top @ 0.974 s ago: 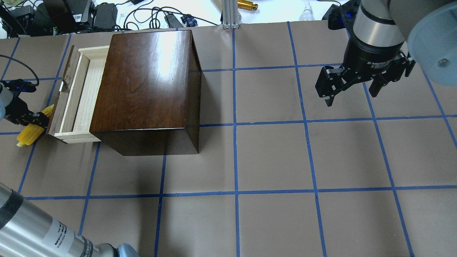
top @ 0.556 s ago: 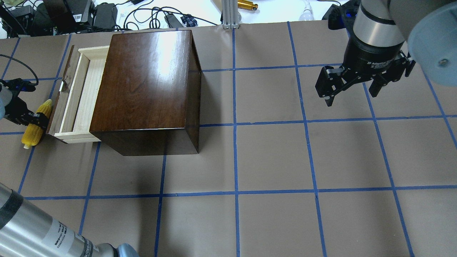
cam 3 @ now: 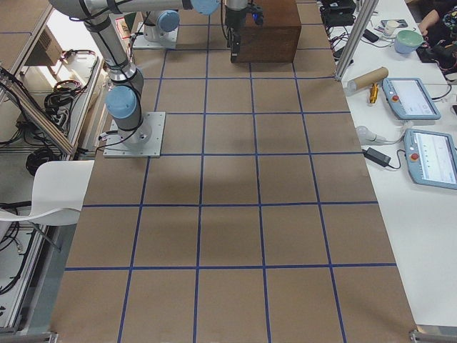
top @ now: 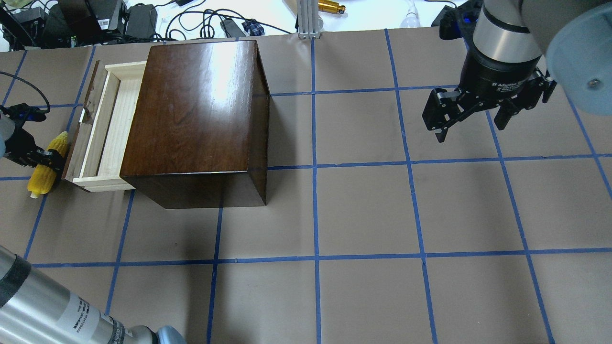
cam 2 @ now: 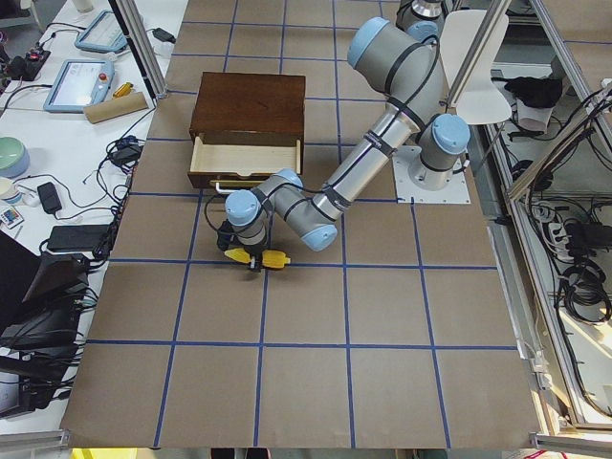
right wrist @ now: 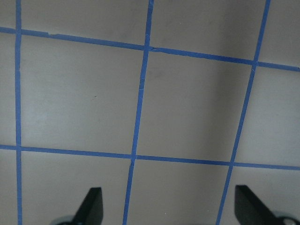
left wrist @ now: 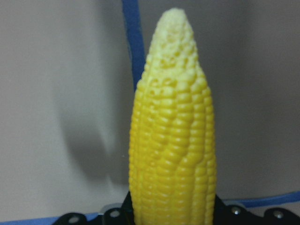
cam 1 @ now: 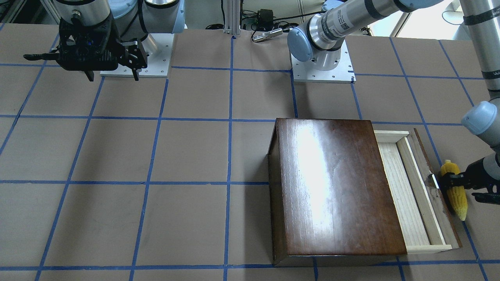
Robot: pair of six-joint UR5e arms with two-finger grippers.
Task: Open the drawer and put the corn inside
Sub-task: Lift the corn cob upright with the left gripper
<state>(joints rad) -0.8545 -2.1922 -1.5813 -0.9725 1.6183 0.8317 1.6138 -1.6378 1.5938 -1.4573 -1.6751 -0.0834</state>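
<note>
The drawer [top: 107, 129] stands pulled out to the left of the dark-brown box [top: 196, 119]; its pale tray is empty and also shows in the front view [cam 1: 414, 187]. My left gripper [top: 45, 160] is shut on the yellow corn [top: 45, 165], held just left of the drawer's dark front panel, on the table. The corn fills the left wrist view [left wrist: 173, 140] and shows in the front view [cam 1: 455, 191]. My right gripper [top: 471, 119] is open and empty above the table's far right; its fingertips [right wrist: 91, 204] hang over bare table.
The brown table [top: 363, 215] carries a grid of blue tape lines. Cables and power bricks [top: 138, 19] lie behind the box at the table's far edge. The right arm's base plate [cam 1: 136, 54] and left arm's base plate [cam 1: 322, 66] sit on the robot's side.
The corn in my left gripper has turned from slanted to more upright along the drawer front and shifted slightly away from the panel. The right arm has not moved.
</note>
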